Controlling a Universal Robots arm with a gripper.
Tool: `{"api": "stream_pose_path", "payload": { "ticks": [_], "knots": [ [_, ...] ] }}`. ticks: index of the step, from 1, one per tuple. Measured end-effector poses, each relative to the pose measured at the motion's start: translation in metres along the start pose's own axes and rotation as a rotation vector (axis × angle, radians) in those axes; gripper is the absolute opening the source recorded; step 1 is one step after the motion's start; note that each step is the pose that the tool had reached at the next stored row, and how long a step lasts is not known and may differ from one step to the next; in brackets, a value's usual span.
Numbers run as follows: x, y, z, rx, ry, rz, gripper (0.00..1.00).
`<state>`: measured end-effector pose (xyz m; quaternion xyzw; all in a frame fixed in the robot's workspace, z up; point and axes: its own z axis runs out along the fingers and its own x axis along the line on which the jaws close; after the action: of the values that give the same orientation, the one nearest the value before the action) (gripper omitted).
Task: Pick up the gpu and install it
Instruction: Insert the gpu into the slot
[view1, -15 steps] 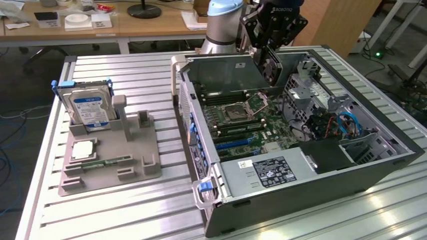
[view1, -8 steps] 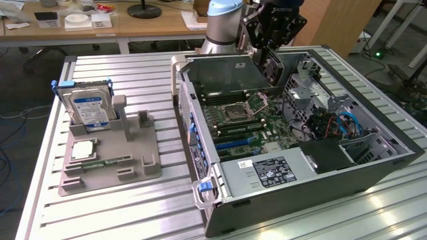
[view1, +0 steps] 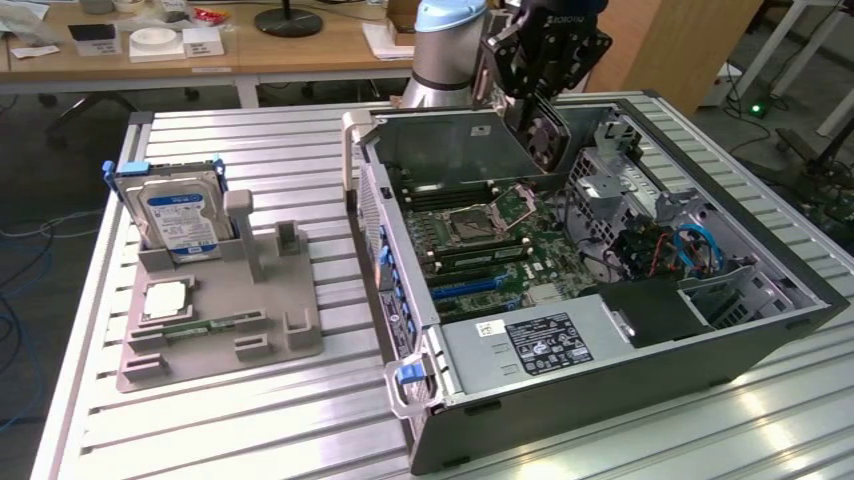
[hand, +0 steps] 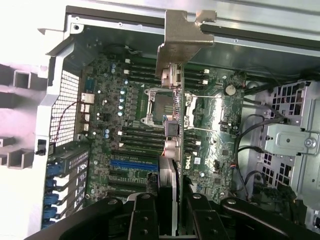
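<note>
Here, tool gripping gpu above open case, motherboard inside

End effector gripped gpu upright over open case, motherboard lay below, hard drive stood in grey holder toward exterior view's left, on slatted bench

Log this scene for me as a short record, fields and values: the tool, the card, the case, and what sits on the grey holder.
tool: shut on the gpu, card held on edge
gpu position: above the open computer case, over the motherboard, not yet seated
grey holder: hard drive standing, memory stick lying flat
</note>
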<state>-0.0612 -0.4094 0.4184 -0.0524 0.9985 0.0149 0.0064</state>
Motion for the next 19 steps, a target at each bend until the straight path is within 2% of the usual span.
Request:
{"api": "stream_pose_path", "payload": {
  "ticks": [19],
  "knots": [
    [0.0004,-0.0021,-0.0001,-0.0018,0.0035,-0.119,0.27]
  ]
}}
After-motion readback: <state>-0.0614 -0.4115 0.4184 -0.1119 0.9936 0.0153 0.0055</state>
